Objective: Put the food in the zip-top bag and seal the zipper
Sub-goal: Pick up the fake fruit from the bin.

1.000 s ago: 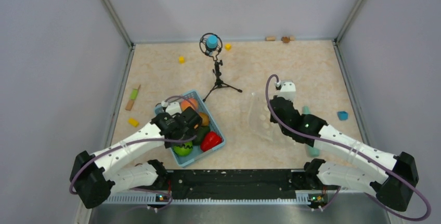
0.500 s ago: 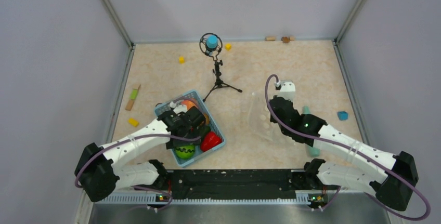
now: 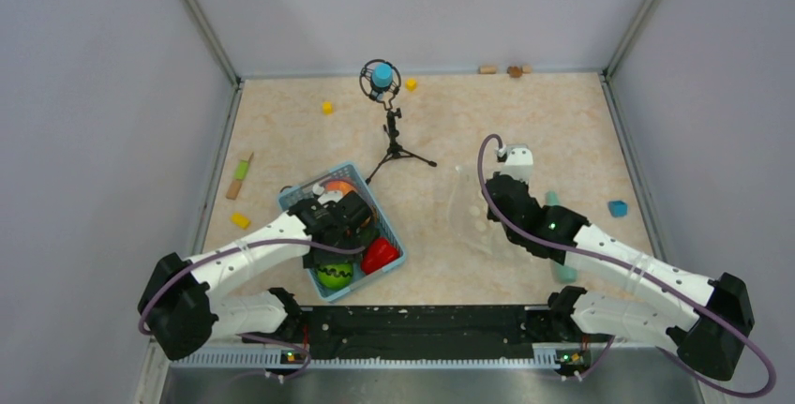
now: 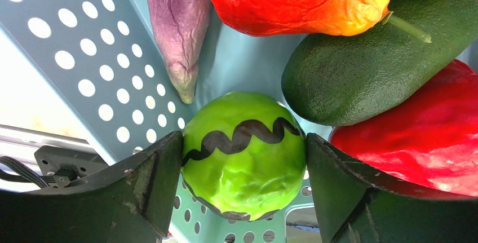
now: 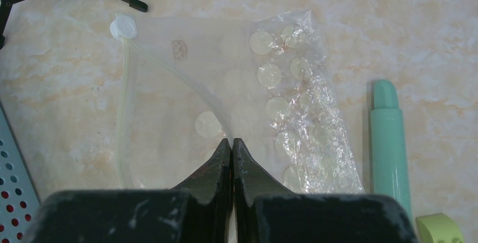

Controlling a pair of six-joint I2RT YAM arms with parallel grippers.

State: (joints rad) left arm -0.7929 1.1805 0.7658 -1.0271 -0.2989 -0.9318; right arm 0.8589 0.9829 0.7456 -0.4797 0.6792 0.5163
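Food (image 4: pixel 293 0) is all piled in the blue basket (image 4: pixel 84 57): green ball (image 4: pixel 245 153) with a black squiggle, avocado (image 4: pixel 372 68), red pepper (image 4: pixel 417 141), eggplant (image 4: pixel 177 23). Clear dotted bag (image 5: pixel 293 113) sits crumpled off to the basket's right, with the pale zipper (image 5: pixel 125 113) down its basket-side edge.

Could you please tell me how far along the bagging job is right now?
Nothing is bagged yet: the red pepper, avocado and eggplant lie in the blue basket. In hand: the left gripper clasps the green fruit, and the right gripper pinches the empty zip-top bag. Left: moving every piece across, then sealing the zipper.
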